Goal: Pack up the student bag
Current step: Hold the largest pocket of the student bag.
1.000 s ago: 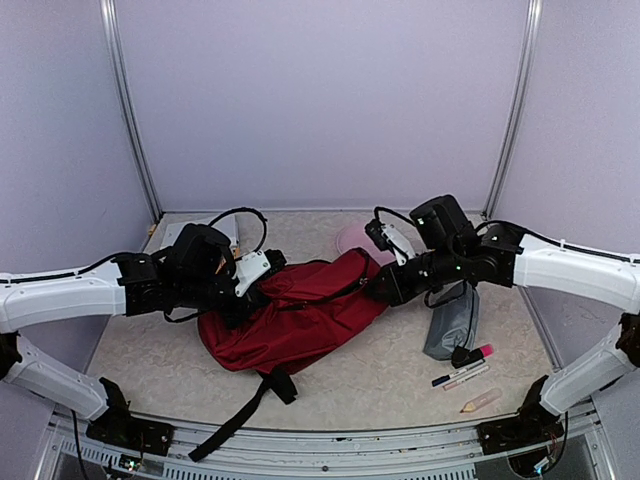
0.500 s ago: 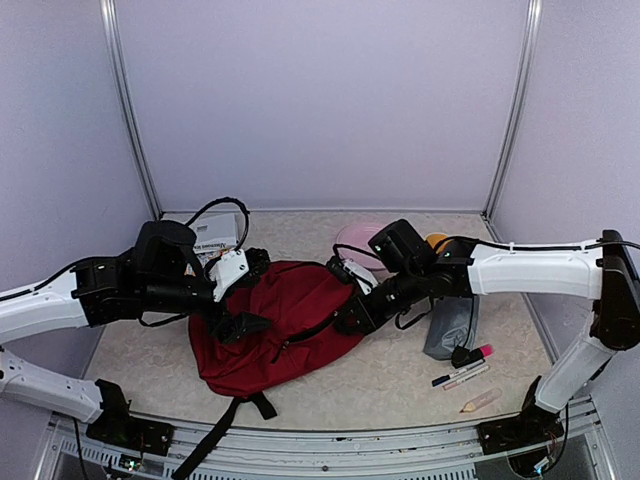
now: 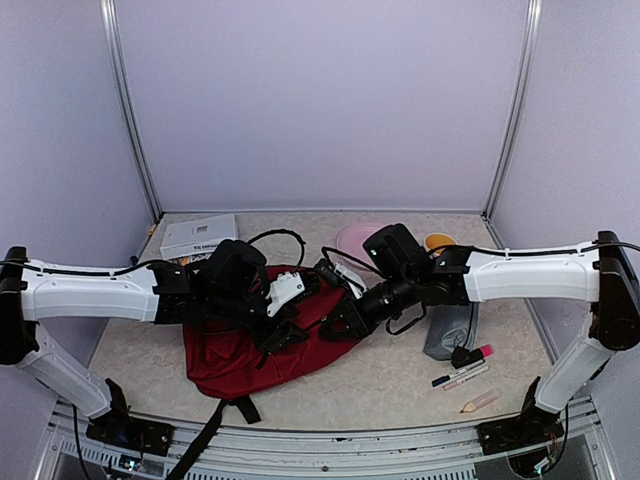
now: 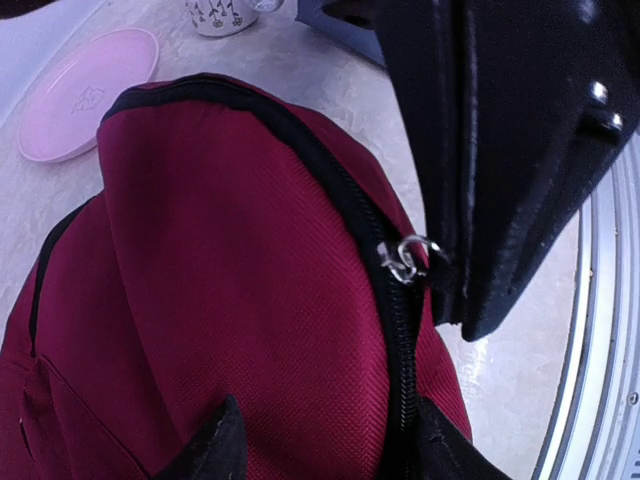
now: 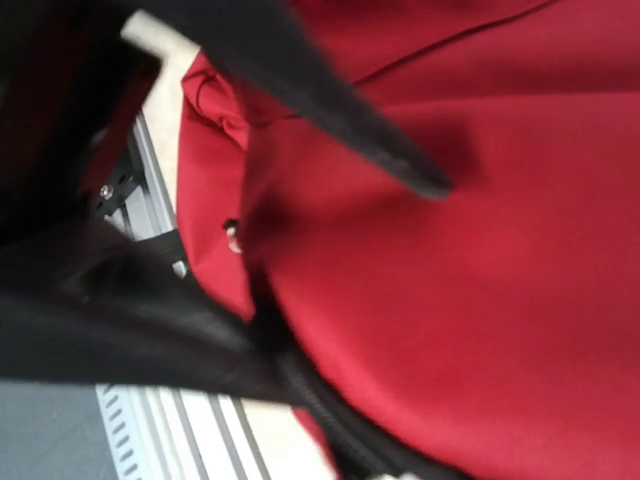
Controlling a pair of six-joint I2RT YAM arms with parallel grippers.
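The student bag (image 3: 235, 350), dark red with black zip trim, lies left of centre, its right end held up; one black strap (image 3: 208, 437) trails over the front edge. In the left wrist view the student bag (image 4: 230, 280) fills the frame, zip closed, silver pull (image 4: 405, 260) at the right. My left gripper (image 3: 283, 335) (image 4: 325, 455) sits on the fabric, jaws apart, straddling the zip line. My right gripper (image 3: 335, 322) is shut at the bag's zip trim next to the pull; its fingers are blurred and hidden in the right wrist view.
A pink plate (image 3: 355, 238) and a yellow item (image 3: 437, 241) sit at the back. A white box (image 3: 198, 236) lies back left. A grey pouch (image 3: 450, 325), a pink highlighter (image 3: 475, 354) and pens (image 3: 462, 375) lie right. A mug (image 4: 215, 12) stands near the plate.
The right gripper has dragged the bag leftward and flatter. The left gripper let go, opened, and moved right onto the bag near the zip.
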